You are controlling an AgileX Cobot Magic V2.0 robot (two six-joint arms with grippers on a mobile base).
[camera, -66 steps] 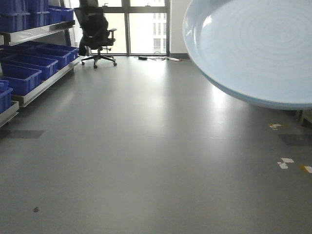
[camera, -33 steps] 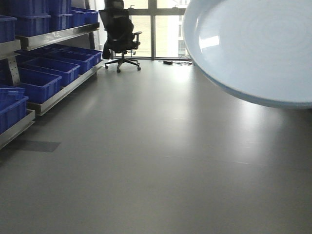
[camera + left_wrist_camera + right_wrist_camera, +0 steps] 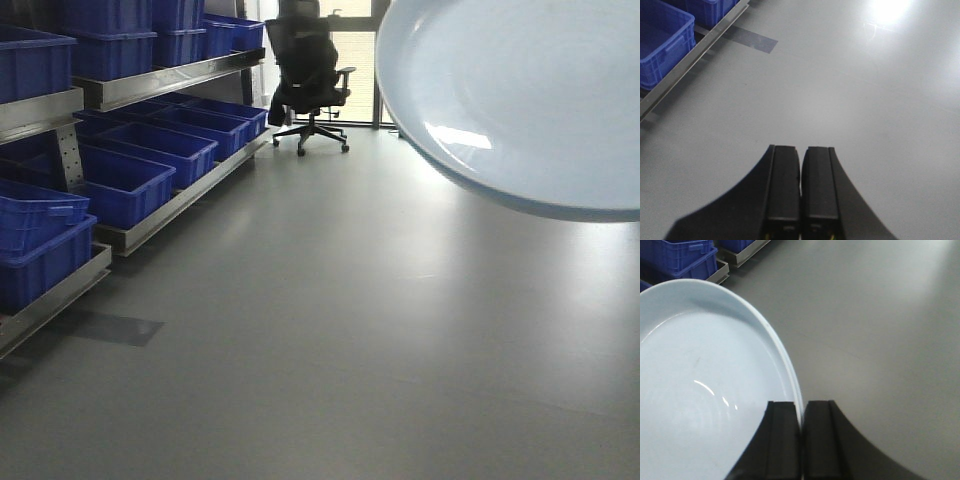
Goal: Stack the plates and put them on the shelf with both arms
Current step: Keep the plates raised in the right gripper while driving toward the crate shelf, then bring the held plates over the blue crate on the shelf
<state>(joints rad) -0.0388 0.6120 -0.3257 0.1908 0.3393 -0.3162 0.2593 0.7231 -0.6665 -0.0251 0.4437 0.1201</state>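
**Above the grey floor, the right pincer grips a plate rim and the left is closed on nothing**

In the front-facing view, a large pale-blue plate (image 3: 520, 90) fills the upper right corner. It is in the air, well above the grey floor (image 3: 350, 330), and tilted so that its shallow inside faces the camera. Faint rings show in its centre and a streak of light lies on its glaze. Its right side runs out of the picture, and no arm shows in this view.

At the right wrist, the right gripper (image 3: 801, 407) points forward and down over the floor. Its 2 black fingers are clamped on the plate's raised rim, which passes straight between them. The plate (image 3: 700, 380) spreads away to the left of the fingers, with its inner face turned up toward the camera. Only 1 plate is plain to see, and it cannot be told whether another lies beneath it.

At the left wrist, the left gripper (image 3: 801, 150) also points forward and down. Its 2 fingers are pressed together with only a hairline seam between them and nothing in their grasp. It hangs over bare floor, well apart from a blue bin (image 3: 662, 45) on a metal shelf rail at the upper left. A dark patch (image 3: 750, 40) marks the floor beside that rail.

Along the left of the room stands a metal shelving rack (image 3: 160, 80) loaded with blue bins (image 3: 120, 185). A black office chair (image 3: 310, 80) sits at its far end, before a bright window (image 3: 360, 50).
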